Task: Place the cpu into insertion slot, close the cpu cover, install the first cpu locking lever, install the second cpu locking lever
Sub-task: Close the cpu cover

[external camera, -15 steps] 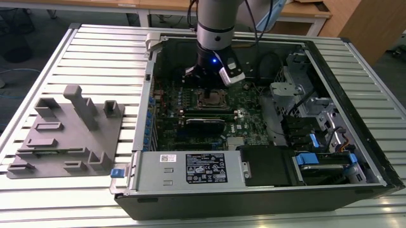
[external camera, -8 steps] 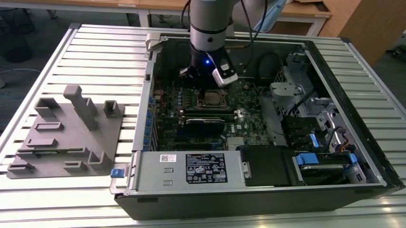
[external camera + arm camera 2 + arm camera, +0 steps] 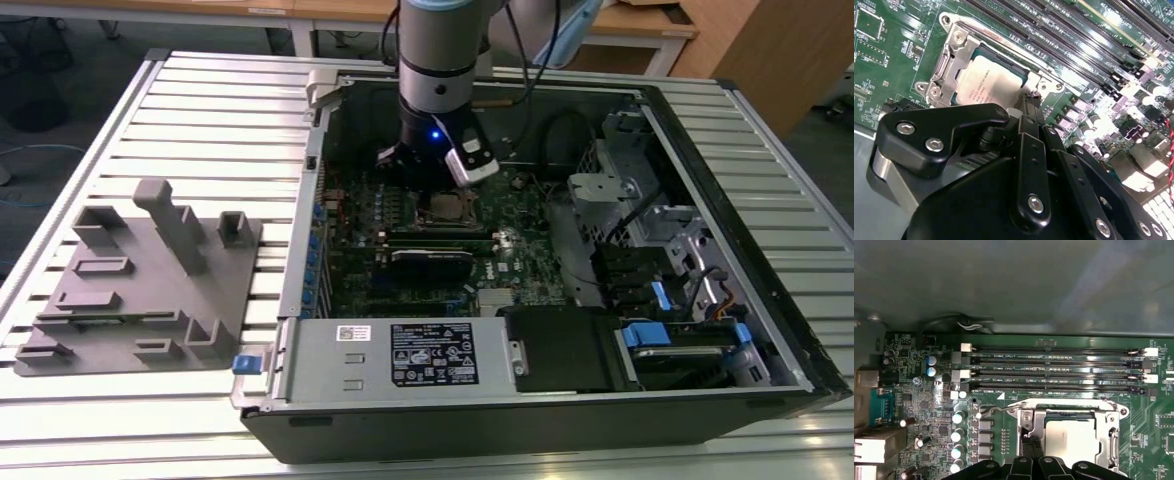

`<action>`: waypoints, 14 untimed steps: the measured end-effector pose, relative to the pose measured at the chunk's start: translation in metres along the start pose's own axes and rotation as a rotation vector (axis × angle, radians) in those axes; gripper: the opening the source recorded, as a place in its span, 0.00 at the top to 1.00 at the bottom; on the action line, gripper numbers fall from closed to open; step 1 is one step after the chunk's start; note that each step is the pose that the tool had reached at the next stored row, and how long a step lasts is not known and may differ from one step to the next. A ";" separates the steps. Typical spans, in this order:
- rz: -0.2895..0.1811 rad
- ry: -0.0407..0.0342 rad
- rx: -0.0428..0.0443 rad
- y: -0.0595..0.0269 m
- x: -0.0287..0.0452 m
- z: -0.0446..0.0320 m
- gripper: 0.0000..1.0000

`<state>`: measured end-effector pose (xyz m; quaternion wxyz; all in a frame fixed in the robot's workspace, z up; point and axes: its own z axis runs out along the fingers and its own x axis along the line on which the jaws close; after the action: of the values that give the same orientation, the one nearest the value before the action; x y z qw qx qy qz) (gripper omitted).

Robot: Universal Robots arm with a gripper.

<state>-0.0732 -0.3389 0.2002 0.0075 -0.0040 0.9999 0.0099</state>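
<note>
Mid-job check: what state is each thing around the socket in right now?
cpu: seated in the insertion slot.
cpu cover: down over the cpu, chip showing through its window.
claw: low at the slot's edge.
memory slots: all but one empty.
computer case: side open.

- One cpu (image 3: 1069, 436), one cpu cover (image 3: 1112, 436) and one insertion slot (image 3: 447, 210).
- Four long memory slots (image 3: 1054, 355) in the first wrist view.
- Two blue-topped capacitors (image 3: 930, 360) in the same view.
- Two screws (image 3: 958, 36) on the cover's frame in the second wrist view.
- One power-supply box (image 3: 400, 355) and one open computer case (image 3: 534, 425).
- One grey moulded fixture (image 3: 134, 290) and one slatted worktop (image 3: 214, 110).
- One robot arm (image 3: 441, 50) with one hand (image 3: 1030, 102).
</note>
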 end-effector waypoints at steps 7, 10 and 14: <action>0.000 0.0001 0.0002 -0.0001 0.0000 0.0013 0.89; 0.000 0.0003 0.0005 -0.0001 0.0000 0.0017 0.89; 0.000 0.0001 0.0001 -0.0001 0.0000 0.0019 0.89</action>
<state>-0.0731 -0.3389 0.1983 0.0075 -0.0038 0.9999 0.0099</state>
